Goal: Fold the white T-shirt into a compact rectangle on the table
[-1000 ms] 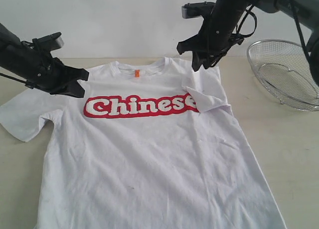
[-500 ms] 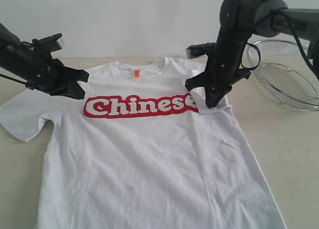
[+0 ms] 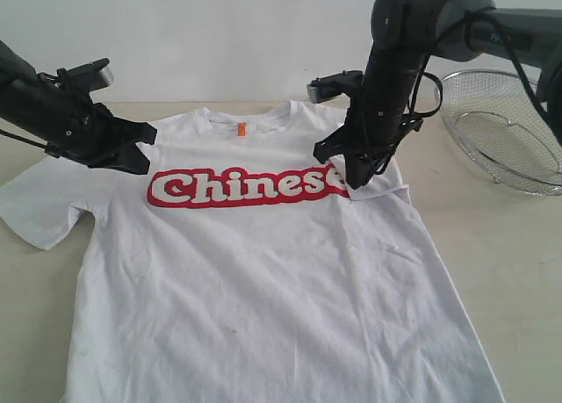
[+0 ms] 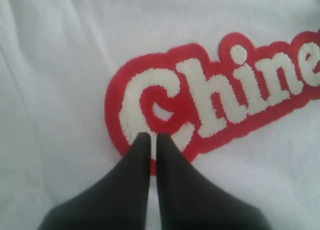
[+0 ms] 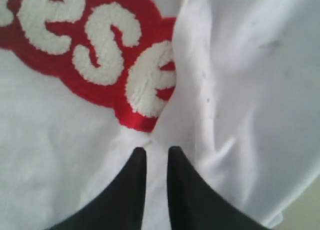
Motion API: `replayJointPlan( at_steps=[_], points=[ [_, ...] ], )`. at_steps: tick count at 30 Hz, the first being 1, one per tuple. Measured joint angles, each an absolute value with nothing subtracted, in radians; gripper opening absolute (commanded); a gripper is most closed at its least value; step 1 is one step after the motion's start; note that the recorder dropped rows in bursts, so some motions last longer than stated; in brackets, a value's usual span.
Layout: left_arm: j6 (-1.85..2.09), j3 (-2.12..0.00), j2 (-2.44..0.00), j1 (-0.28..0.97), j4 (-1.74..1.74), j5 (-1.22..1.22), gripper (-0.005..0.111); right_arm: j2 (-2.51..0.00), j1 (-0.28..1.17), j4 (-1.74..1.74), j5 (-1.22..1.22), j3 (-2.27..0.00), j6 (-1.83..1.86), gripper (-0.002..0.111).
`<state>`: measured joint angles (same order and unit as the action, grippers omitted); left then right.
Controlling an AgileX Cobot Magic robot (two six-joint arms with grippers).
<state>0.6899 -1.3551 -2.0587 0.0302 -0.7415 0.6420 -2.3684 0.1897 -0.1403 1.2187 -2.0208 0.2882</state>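
Right now the white T-shirt point(image 3: 263, 280) is lying flat and chest-up on the table point(image 3: 492, 245), filling most of it. Its red-edged lettering point(image 3: 246, 188) is running across the chest. The sleeve point(image 3: 373, 179) on the right arm's side is lying folded inward, covering the end of that word.

The left gripper point(image 4: 150, 136) is hanging over the shirt near the other shoulder. Its fingers point(image 4: 140, 155) are pressing together, with the tips pointing at the lower curve of the first letter.

The right gripper point(image 5: 156, 151) is pointing down at the folded sleeve's edge, just beside the last letter. Its fingers point(image 5: 134, 170) are standing slightly apart, and white cloth is showing in the narrow gap. I cannot tell whether they are pinching it.

A wire basket point(image 3: 505, 131) is sitting beyond the shirt on the right.
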Motion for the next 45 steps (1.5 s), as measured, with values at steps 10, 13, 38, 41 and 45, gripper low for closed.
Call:
replayJointPlan(
  at_steps=[10, 13, 38, 41, 45],
  points=[
    [0.69, -1.355, -2.059, 0.03, -0.742, 0.642, 0.005, -2.388, 0.198, -0.112, 1.199, -2.021, 0.293, 0.044],
    [0.69, -1.355, -2.059, 0.03, -0.742, 0.642, 0.005, -2.394, 0.198, -0.112, 1.197, -2.021, 0.289, 0.044],
    [0.69, -1.355, -2.059, 0.03, -0.742, 0.642, 0.005, -2.426, 0.198, -0.096, 1.205, -2.03, 0.296, 0.0],
    [0.69, -1.355, -2.059, 0.03, -0.742, 0.642, 0.005, -2.404, 0.198, -0.125, 1.215, -2.028, 0.308, 0.0],
    [0.69, -1.355, -2.059, 0.03, -0.742, 0.642, 0.005, -2.385, 0.198, -0.139, 1.215, -2.028, 0.312, 0.0]
  ],
)
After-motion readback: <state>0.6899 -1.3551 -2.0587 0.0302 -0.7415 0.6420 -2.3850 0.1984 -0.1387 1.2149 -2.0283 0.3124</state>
